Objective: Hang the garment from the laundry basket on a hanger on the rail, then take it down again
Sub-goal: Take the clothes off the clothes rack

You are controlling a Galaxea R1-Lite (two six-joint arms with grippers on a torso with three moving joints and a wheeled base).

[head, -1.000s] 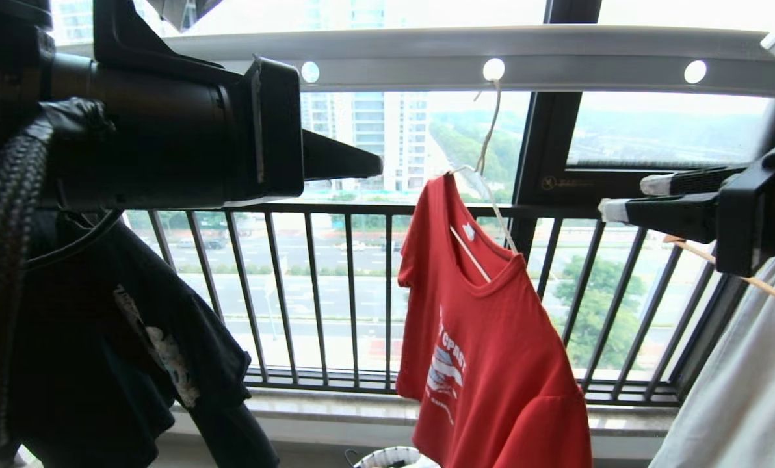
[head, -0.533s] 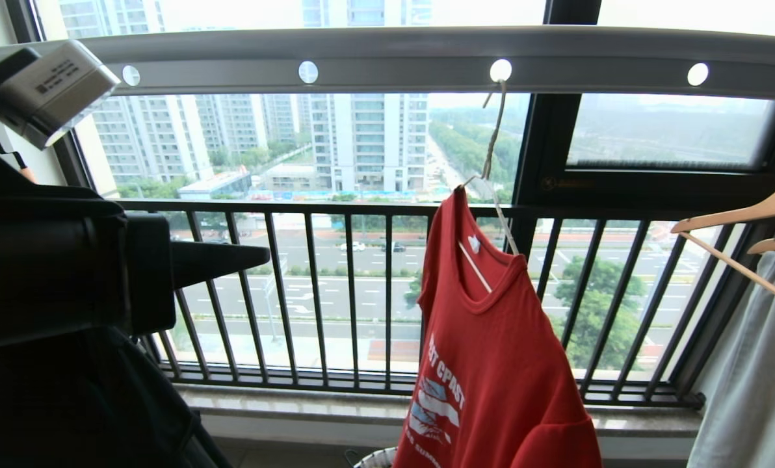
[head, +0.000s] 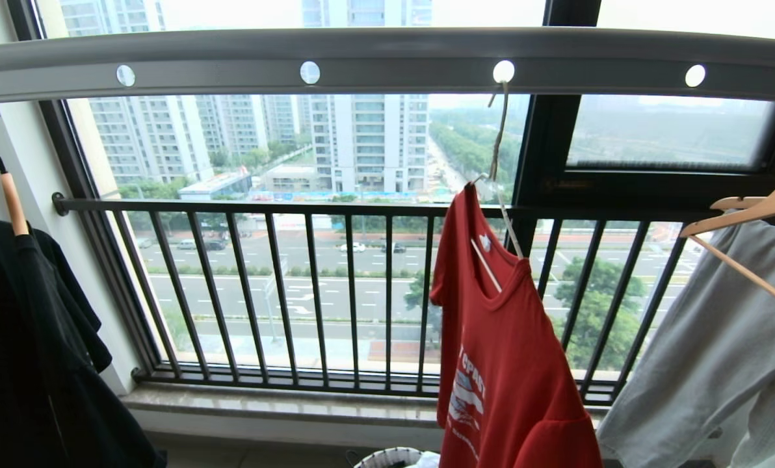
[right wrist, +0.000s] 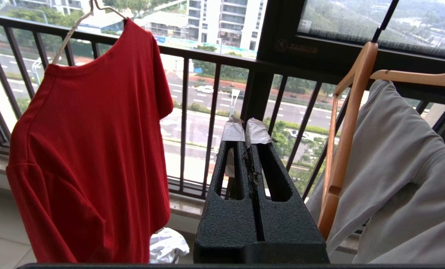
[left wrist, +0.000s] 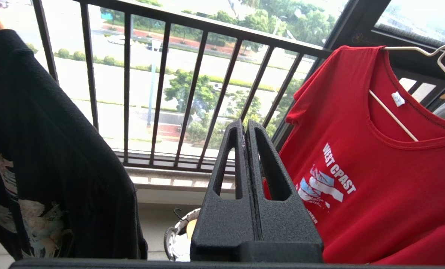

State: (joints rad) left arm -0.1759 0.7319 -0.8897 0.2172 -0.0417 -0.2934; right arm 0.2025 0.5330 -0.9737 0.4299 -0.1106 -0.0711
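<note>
Your left gripper [left wrist: 245, 127] is clenched, both fingers pressed flat together with nothing between them. It hangs in free air between the black T-shirt [left wrist: 39, 149] and the red T-shirt [left wrist: 357, 157], touching neither. Your right gripper [right wrist: 245, 130] is likewise closed and empty; its fingertips [right wrist: 258, 132] are wrapped in white tape. It sits in the gap between the red T-shirt and the grey garment [right wrist: 401, 168] on the wooden hanger [right wrist: 347, 123]. Neither gripper shows in the head view.

The red T-shirt hangs on the wire hanger [head: 501, 188], whose slim hook passes through one of the round holes in the rail [head: 387, 55] overhead. The shirt sits askew: one shoulder is drawn up high near the hook, the other drops away. You can see one hanger wire crossing the neck opening, with a small white neck tag [left wrist: 398, 99] beside it; no writing on the tag can be read. The white chest print reads "WEST" and then, as the cloth folds, "CPAST", above a white and blue graphic; a lower line is cut off and unreadable.

The laundry basket [head: 387, 457] stands on the floor below the shirt, its white rim and some of what is inside in sight. Behind everything runs the dark window railing [head: 283, 292]. A faint round emblem on the window frame [right wrist: 282, 45] has lettering too small to read.
</note>
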